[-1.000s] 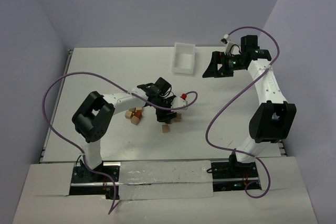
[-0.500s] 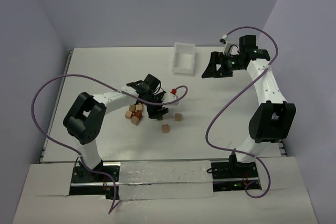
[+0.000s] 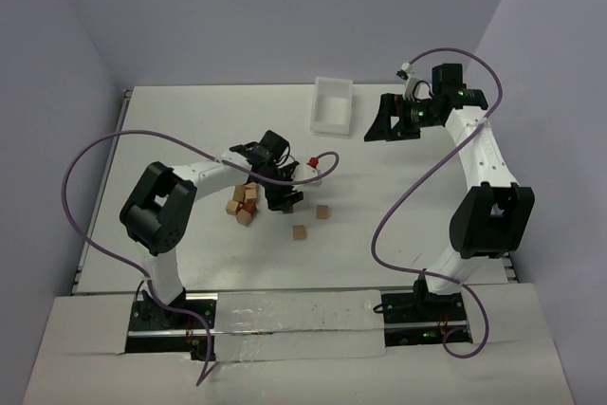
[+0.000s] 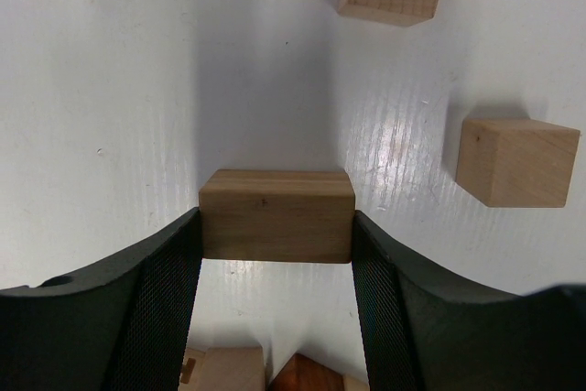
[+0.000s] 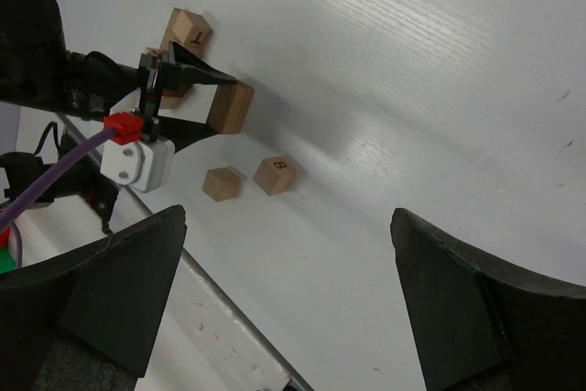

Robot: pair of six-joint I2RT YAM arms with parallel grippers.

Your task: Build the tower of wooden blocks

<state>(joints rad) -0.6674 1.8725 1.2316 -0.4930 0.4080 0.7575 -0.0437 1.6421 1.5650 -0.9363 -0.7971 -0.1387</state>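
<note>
Left gripper [image 4: 275, 231] clamps a wooden block [image 4: 276, 212] by its very tips, loose blocks [image 4: 515, 161] just beyond; right gripper [image 5: 286, 222] gapes empty far off; so shallow a hold may let the block twist or drop.

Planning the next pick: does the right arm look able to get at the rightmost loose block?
Probably yes: the right gripper is open and empty, and only table lies between it and the rightmost loose block. The left gripper, holding a block, sits close beside it, though.

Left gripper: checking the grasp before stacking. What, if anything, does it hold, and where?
A wood block, pinched at its two opposite ends by the left gripper.
</note>
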